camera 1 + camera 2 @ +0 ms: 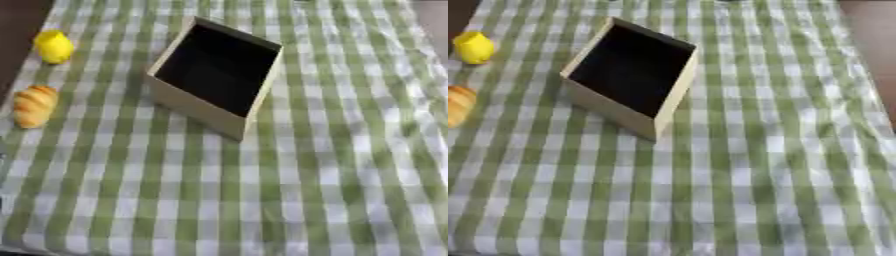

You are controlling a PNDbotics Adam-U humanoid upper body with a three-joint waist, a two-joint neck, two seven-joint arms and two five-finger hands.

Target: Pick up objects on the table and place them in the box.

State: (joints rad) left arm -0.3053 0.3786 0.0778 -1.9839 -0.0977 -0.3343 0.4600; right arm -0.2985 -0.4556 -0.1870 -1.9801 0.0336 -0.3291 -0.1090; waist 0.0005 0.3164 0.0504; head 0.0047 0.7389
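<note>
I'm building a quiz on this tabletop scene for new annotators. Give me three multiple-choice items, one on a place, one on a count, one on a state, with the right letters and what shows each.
1. Where does the yellow object lie relative to the box?
A. inside it
B. to its left, near the cloth's edge
C. to its right

2. How many loose objects lie on the checked cloth outside the box?
A. two
B. four
C. none

3. What state is the box in?
A. closed with a lid
B. tipped on its side
C. open at the top, interior dark with nothing seen in it

Answers:
1 B, it sits far left, apart from the box.
2 A, only the yellow object and the bread-like object show.
3 C, no lid covers it, and neither robot hand is in view.
</note>
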